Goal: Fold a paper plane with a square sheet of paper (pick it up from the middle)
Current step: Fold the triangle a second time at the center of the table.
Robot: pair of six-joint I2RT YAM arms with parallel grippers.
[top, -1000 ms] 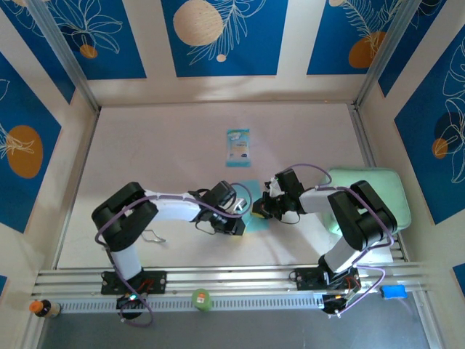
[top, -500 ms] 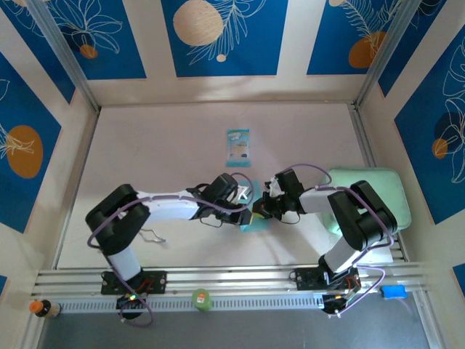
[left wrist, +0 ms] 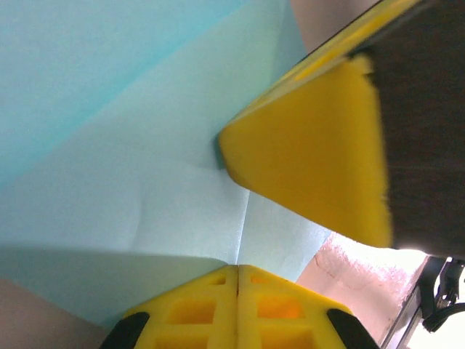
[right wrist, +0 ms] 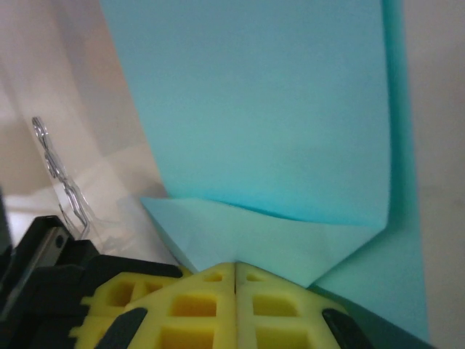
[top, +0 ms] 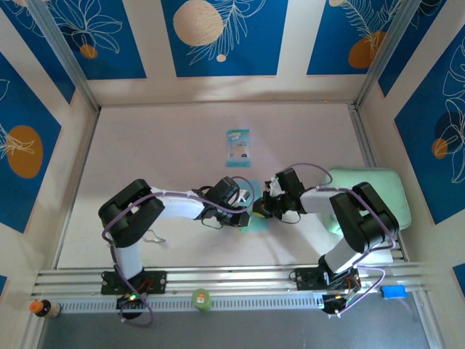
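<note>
**Both grippers shut at the fold, with little room for error**

My left gripper [left wrist: 237, 278] and my right gripper [right wrist: 236, 272] are both closed, pads flush together, tips meeting nose to nose over the paper [right wrist: 254, 109] just below the middle of the top view. Whether either pair has nipped a layer or only presses on it, I cannot tell.

What worries me is the crowding. In the left wrist view a yellow pad [left wrist: 312, 174], most likely my right gripper's, digs its corner into the paper close to my left tips. If either arm drags sideways, that thin paper could skew, wrinkle off the crease or tear at the pad's corner. If one gripper lifts early, the flap may spring open. A wire clip [right wrist: 62, 182] lies on the table [top: 167, 145] near the left edge of the right wrist view and could snag the paper.

In the right wrist view the paper's long axis runs up the frame, with a pale folded flap at the bottom tapering towards my tips. From above it is too covered to judge its heading.
</note>
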